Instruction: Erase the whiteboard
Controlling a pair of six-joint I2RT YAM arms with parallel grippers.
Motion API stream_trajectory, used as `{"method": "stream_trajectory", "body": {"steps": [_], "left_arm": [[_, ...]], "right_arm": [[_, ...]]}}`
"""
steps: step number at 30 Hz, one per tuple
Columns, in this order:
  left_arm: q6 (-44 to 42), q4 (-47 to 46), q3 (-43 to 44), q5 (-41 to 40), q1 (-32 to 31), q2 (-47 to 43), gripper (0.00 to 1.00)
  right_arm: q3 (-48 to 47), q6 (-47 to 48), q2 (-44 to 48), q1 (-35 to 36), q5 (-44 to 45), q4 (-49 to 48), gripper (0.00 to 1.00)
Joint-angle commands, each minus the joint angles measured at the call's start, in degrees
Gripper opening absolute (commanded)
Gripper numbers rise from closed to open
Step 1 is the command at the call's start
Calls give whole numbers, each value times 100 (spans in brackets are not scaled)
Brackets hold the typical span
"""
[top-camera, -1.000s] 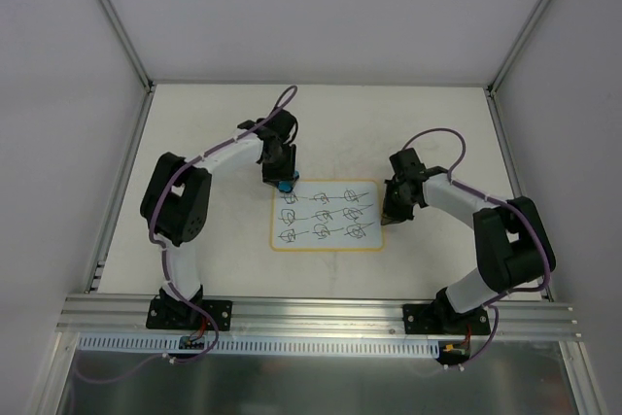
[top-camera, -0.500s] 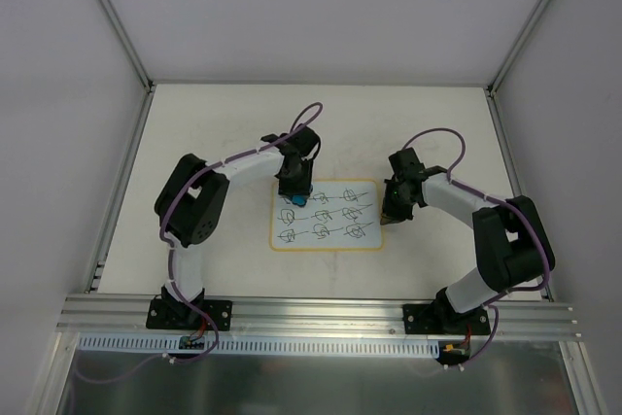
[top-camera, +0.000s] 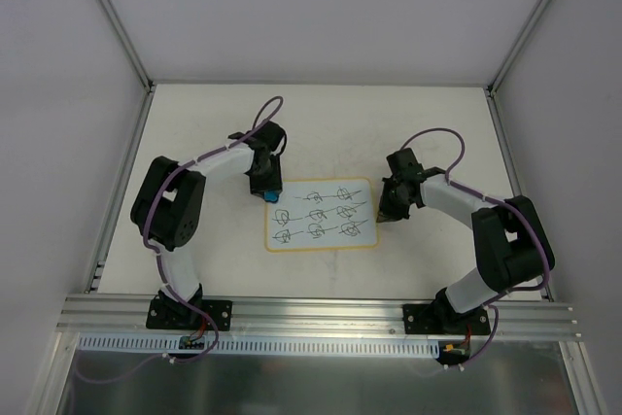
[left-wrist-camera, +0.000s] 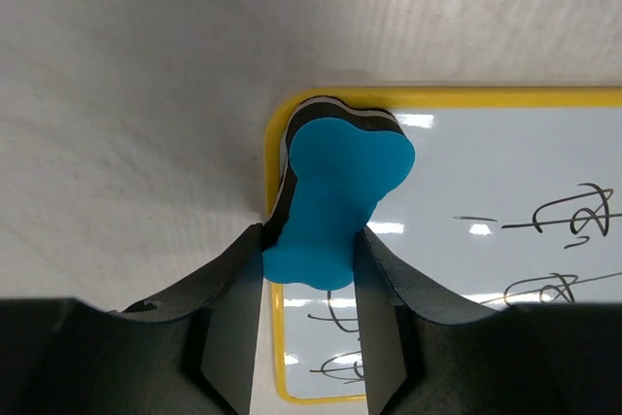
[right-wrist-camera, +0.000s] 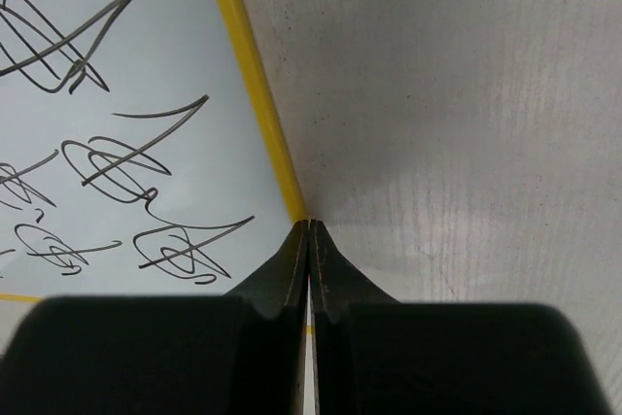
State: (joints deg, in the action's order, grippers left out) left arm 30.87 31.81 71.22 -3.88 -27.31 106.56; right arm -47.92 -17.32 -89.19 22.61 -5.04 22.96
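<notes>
— Where does the whiteboard (top-camera: 322,214) lie?
— Flat on the table (top-camera: 214,123), between the two arms. The left gripper (top-camera: 267,189) sits at its far-left corner, and the right gripper (top-camera: 387,213) is at its right edge.

— What is the left one doing?
— It pinches a blue eraser (left-wrist-camera: 335,201) by its narrow waist, a finger (left-wrist-camera: 233,289) on each side. The eraser's head overlaps the yellow rim at that corner of the whiteboard (left-wrist-camera: 505,172).

— And the right?
— The right gripper (right-wrist-camera: 309,240) has its fingers pressed together with nothing between them. The tips meet the yellow rim of the whiteboard (right-wrist-camera: 117,65).

— What has changed in the last half second?
— The eraser (top-camera: 270,197) was further in, over the far-left scribble, and has drawn back to the corner. That patch now looks clean, leaving two scribbles in the far row and three in each of the other two rows. The board has also slid slightly left. The right arm has hardly moved.
</notes>
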Motion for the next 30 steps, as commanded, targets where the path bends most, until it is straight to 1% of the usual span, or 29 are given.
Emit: {"method": "stream_trajectory", "body": {"steps": [1, 5, 7, 9, 15, 17, 18, 21, 22, 28, 30], "left_arm": [[-274, 642, -232, -623, 156, 92, 0], [-257, 660, -109, -342, 130, 154, 0], [-240, 642, -39, -333, 25, 163, 0], [-240, 633, 119, -280, -221, 198, 0], [-336, 651, 761, 62, -845, 742, 0], [-363, 642, 962, 98, -960, 962, 0], [-380, 642, 1042, 107, -1039, 1041, 0], [-415, 651, 1262, 46, -1048, 1261, 0], [-459, 651, 1315, 10, -1040, 1305, 0], [-503, 651, 1430, 54, -1039, 1130, 0], [-512, 651, 1430, 89, -1039, 1104, 0]], "right_arm": [[134, -8, -46, 6, 354, 218, 0], [143, 1, -20, 15, 354, 209, 0], [151, 10, -11, 15, 354, 200, 0], [143, 10, -2, 15, 328, 200, 0], [116, 45, 68, 68, 267, 156, 0], [81, 123, 164, 86, 275, 156, 2], [81, 124, 191, 94, 293, 156, 4], [72, 168, 331, 94, 389, 156, 13], [81, 185, 358, 94, 416, 165, 18], [-41, 291, 446, 77, 460, 191, 32], [-103, 334, 481, 86, 469, 183, 34]]}}
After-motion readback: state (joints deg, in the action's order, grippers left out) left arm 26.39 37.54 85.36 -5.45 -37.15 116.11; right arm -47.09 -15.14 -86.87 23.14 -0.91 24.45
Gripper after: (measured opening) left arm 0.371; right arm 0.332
